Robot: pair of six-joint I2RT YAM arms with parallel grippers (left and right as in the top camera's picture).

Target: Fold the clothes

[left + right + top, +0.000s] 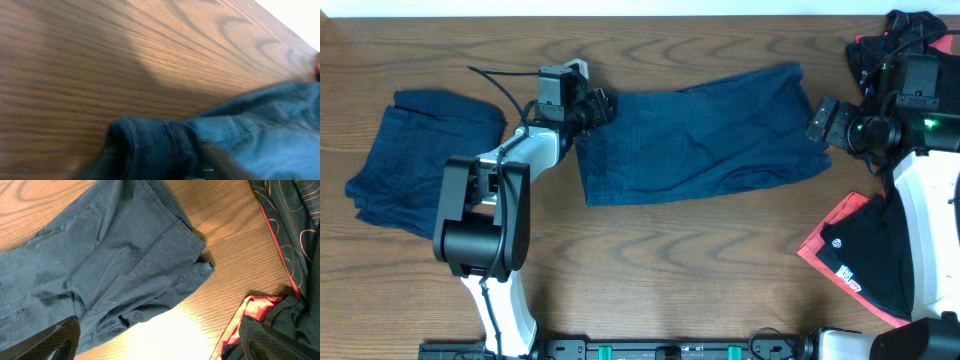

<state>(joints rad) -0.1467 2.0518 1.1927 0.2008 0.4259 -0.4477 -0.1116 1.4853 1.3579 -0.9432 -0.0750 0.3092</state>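
A dark navy-blue garment (700, 135) lies spread flat across the middle of the table. My left gripper (595, 108) is at its upper left corner. In the left wrist view the cloth's edge (150, 145) is bunched up in a blurred fold in my left gripper (165, 170), which is closing on it. My right gripper (820, 120) hangs by the garment's right end. It is open in the right wrist view (160, 342), with bare wood between its fingers (50, 340) and the navy cloth (115, 265) just ahead.
A second navy garment (415, 160) lies folded at the far left. Black clothes with red trim lie at the lower right (865, 255) and in a heap at the back right corner (905, 30). The red-trimmed cloth (290, 230) lies beside my right gripper's right finger.
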